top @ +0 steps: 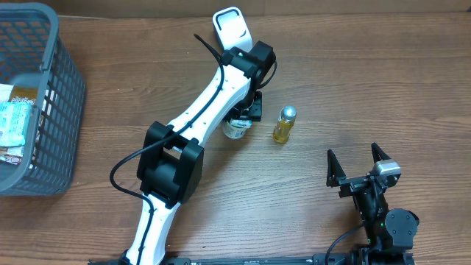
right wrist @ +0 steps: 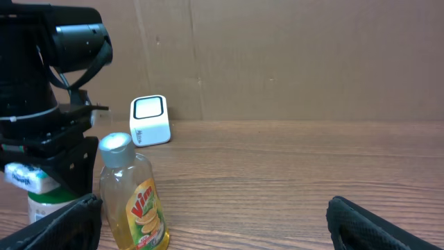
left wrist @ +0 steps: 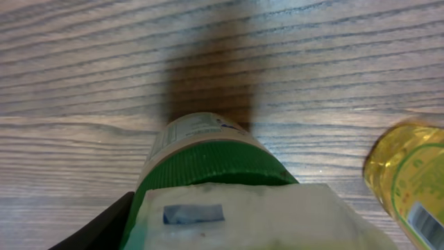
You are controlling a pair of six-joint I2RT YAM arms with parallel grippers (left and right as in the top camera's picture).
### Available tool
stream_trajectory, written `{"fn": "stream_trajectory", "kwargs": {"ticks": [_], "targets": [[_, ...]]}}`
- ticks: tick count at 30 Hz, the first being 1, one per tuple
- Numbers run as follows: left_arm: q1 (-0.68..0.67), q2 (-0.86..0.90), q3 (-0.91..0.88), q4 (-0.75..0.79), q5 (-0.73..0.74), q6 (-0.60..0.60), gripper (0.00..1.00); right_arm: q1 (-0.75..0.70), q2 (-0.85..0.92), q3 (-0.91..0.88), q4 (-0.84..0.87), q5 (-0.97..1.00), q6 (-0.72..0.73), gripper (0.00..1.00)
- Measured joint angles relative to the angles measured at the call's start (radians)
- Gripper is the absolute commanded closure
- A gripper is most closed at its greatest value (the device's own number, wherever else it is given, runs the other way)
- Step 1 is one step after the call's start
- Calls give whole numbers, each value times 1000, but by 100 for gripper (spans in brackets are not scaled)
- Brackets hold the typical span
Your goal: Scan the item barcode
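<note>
Two arms work at a wooden table (top: 383,81), and only one of them has anything in its grasp. The left gripper (top: 240,116) sits at the end of the white arm that runs from the lower left of the overhead frame up to its middle. It is clamped on a small jar (top: 235,130) with a green lid. The jar stands upright on the wood just left of centre, and in the left wrist view a pale padded finger (left wrist: 263,215) lies against the edge of the lid. Just to the right of the jar, and apart from it, a bottle (top: 284,125) of yellow liquid with a silver cap stands upright; its label reads Vim in the right wrist view. The white scanner (top: 230,28) sits at the top centre of the overhead frame, beyond the left arm's wrist and well apart from the jar. The right gripper (top: 358,165) is in the lower right of the overhead frame, its jaws spread wide and holding nothing, near the bottle but clear of it. A grey basket (top: 70,96) with packets (top: 15,121) inside fills the upper left corner of the overhead frame.
</note>
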Motion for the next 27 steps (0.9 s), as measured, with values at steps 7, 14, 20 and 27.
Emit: {"fn": "stream_trajectory", "kwargs": {"ticks": [7, 14, 20, 27], "targets": [[0, 0, -15, 18, 8, 0, 54, 0, 0, 0, 0, 0, 0, 0], [0, 0, -15, 18, 8, 0, 53, 0, 0, 0, 0, 0, 0, 0], [0, 0, -15, 18, 8, 2, 53, 0, 0, 0, 0, 0, 0, 0], [0, 0, -15, 24, 8, 5, 53, 0, 0, 0, 0, 0, 0, 0]]}}
